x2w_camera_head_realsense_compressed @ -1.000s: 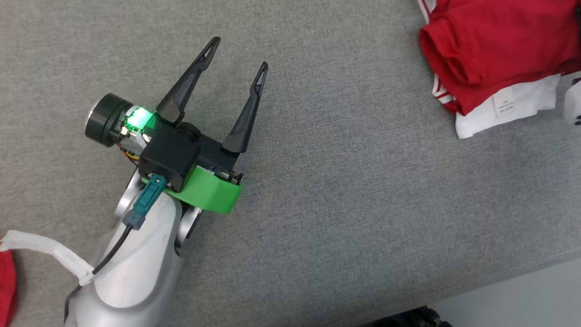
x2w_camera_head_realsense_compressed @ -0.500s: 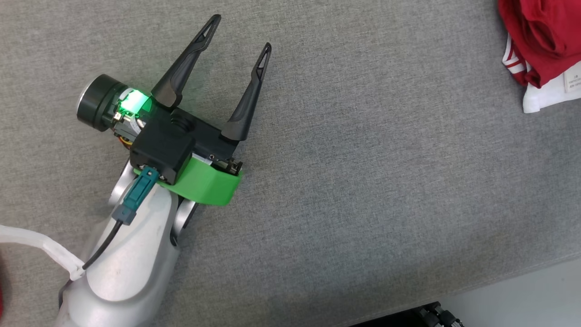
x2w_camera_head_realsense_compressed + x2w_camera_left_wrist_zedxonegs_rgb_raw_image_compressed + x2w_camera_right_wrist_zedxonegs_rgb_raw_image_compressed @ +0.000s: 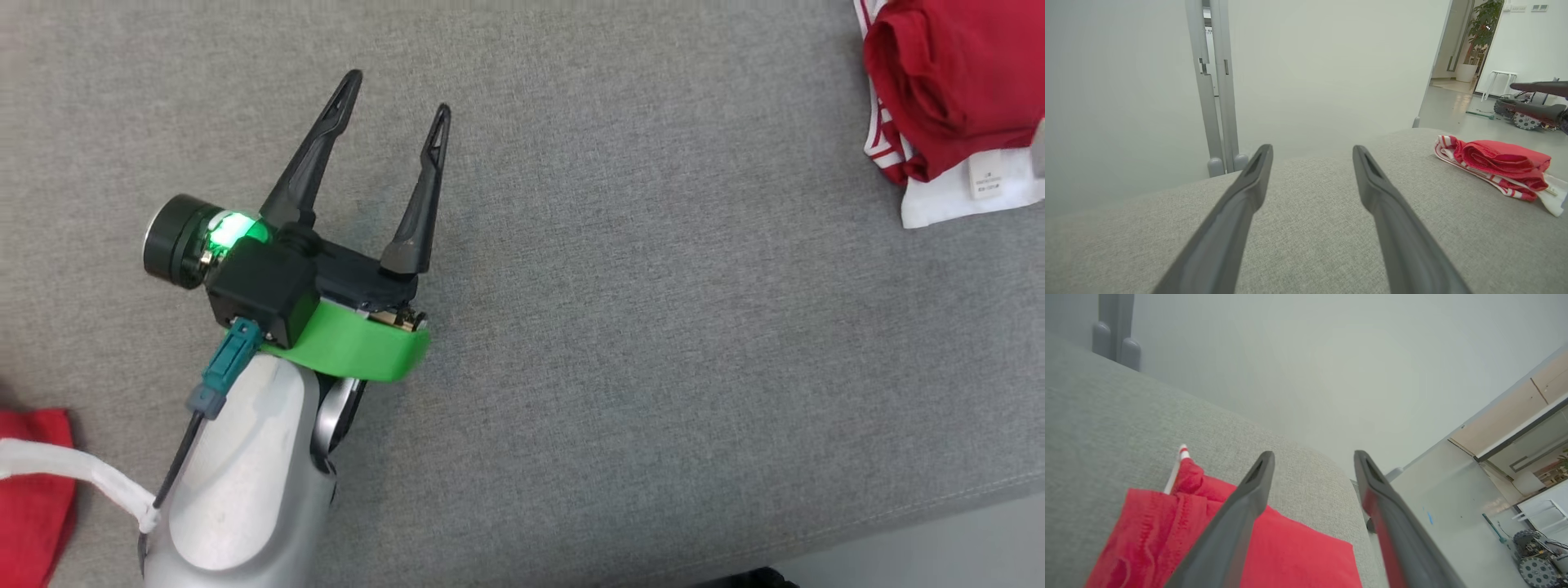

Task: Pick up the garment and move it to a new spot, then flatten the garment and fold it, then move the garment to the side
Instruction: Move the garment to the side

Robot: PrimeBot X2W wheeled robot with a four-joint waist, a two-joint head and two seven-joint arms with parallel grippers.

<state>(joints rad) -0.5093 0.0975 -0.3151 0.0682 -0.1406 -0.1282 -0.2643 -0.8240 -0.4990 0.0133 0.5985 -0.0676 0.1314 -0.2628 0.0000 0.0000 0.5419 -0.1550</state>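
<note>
View shifted; folded red-and-white garment (image 3: 955,73) lies bunched, left hand (image 3: 397,91) and right hand (image 3: 1313,455) wide.

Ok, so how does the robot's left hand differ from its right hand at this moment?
The left hand points across bare grey fabric; the right hand points over the folded red garment. The left hand sits well off to the garment's left, with open fabric between them; the right hand is right at the garment. Both hands are open and hold nothing.
</note>
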